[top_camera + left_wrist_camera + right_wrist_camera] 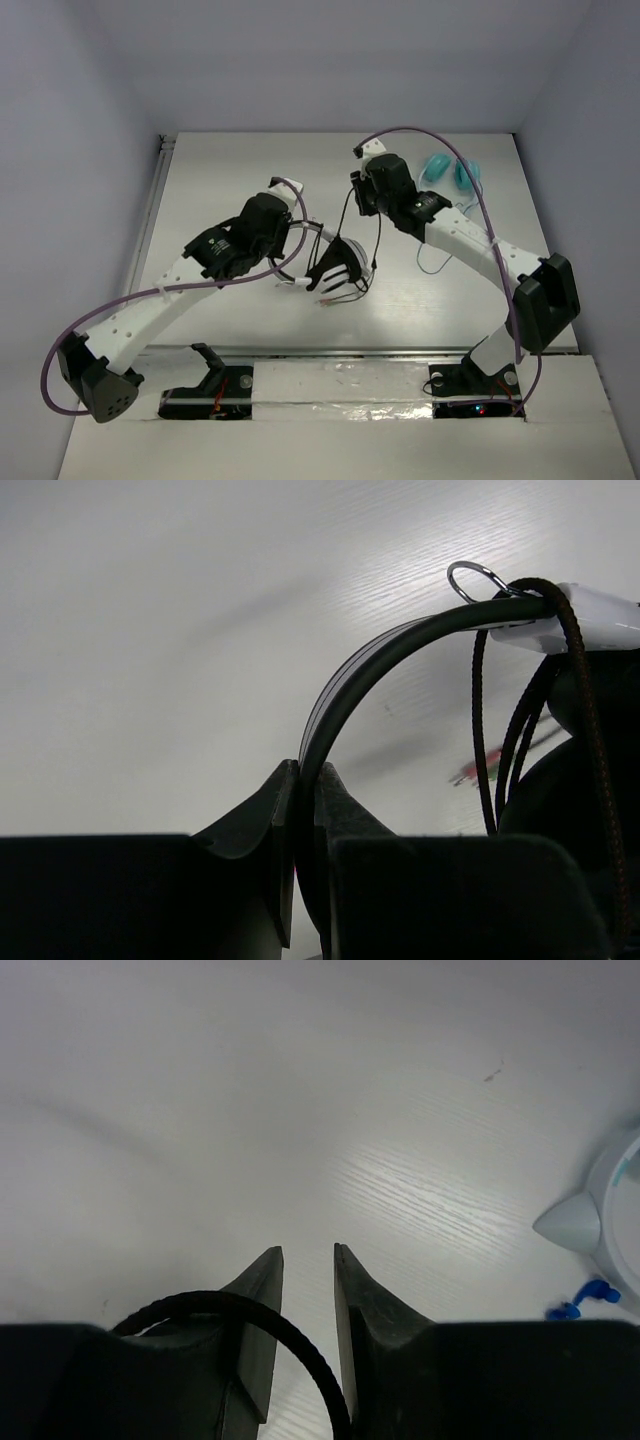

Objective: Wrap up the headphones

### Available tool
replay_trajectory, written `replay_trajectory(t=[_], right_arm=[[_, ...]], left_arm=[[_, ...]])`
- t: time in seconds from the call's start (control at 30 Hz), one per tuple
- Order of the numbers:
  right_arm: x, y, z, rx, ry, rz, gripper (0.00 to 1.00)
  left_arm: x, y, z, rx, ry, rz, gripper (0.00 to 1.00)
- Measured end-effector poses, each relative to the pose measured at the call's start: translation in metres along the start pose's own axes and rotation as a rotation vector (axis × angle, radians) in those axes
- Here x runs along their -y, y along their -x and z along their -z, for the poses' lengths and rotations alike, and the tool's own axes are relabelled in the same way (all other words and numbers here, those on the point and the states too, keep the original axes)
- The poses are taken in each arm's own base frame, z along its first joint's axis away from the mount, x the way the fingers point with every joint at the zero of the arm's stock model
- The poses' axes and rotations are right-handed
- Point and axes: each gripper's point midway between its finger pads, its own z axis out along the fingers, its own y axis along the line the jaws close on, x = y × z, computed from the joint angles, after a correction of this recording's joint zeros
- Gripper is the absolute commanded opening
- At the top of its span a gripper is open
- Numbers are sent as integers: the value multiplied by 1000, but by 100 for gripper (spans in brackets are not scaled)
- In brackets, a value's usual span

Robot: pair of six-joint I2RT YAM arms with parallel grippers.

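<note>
The black-and-white headphones (342, 264) hang above the table's middle. My left gripper (297, 232) is shut on their thin black headband (400, 645); in the left wrist view the gripper (305, 772) pinches the band, and a white cup shell (600, 620) and cable strands (478, 730) hang at the right. My right gripper (356, 192) is behind the headphones and higher. Its jaws stand a little apart in the right wrist view (308, 1252). The black cable (262, 1316) loops over one finger and runs down between them.
Teal headphones (455, 172) lie at the back right with a thin blue cord (436, 266), and show at the right edge of the right wrist view (612, 1215). The small red and green things are the plug ends of the held headphones' cable.
</note>
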Motion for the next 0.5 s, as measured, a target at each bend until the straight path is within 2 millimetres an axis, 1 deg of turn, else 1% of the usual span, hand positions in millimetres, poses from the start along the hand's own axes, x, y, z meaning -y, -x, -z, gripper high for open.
replay_trajectory(t=[0.1, 0.13, 0.17, 0.23, 0.3, 0.37, 0.43, 0.5], right_arm=[[-9, 7, -2, 28, 54, -29, 30], [-14, 10, -3, 50, 86, -40, 29], [-21, 8, -4, 66, 123, -51, 28], [-34, -2, -3, 88, 219, -77, 27], [-47, -17, 3, 95, 332, -108, 27], [-53, -29, 9, 103, 419, -145, 27], [-60, -33, 14, 121, 505, -181, 27], [-65, -32, 16, 141, 568, -214, 27]], left_arm=[[16, 6, 4, 11, -95, 7, 0], [21, 8, 6, 17, -125, 11, 0], [25, 12, 9, 26, -151, 15, 0], [32, 22, 16, 53, -196, 25, 0], [36, 36, 25, 94, -234, 37, 0], [39, 49, 35, 133, -262, 50, 0], [40, 63, 46, 176, -283, 65, 0], [39, 76, 56, 221, -290, 83, 0]])
